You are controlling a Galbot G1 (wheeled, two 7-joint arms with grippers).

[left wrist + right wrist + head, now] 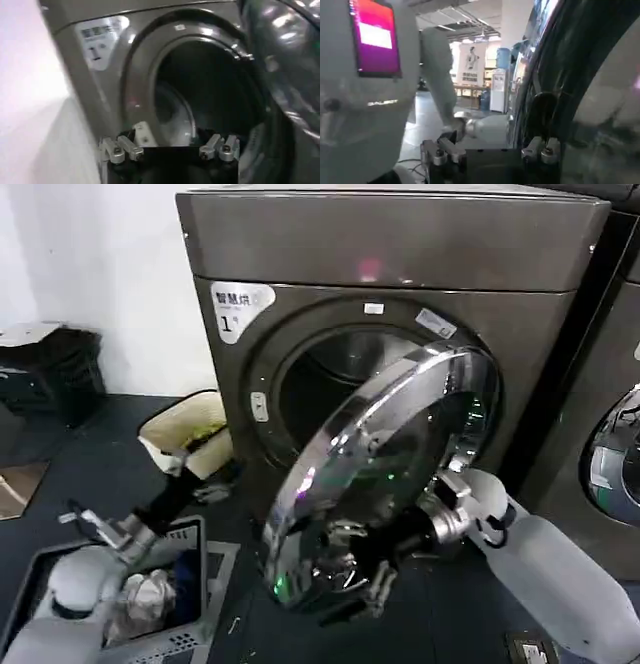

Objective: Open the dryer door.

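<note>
Right gripper (385,569) sits low against the outer face of the large round dryer door (385,474), wide chrome ring around dark tinted glass; I cannot tell how its fingers stand. That door hangs half open, hinged on my right, its free edge swung out toward me and to the left, clear of the big grey-bronze metallic dryer (400,254) and its dark drum mouth. I judge my right arm the nearer one, and the door has more swing left, outward and rightward. My left gripper (175,469), fingers apart and empty, is moving low left, above a grey laundry basket (190,639). A cream tub (185,429) stands beside the machine.
</note>
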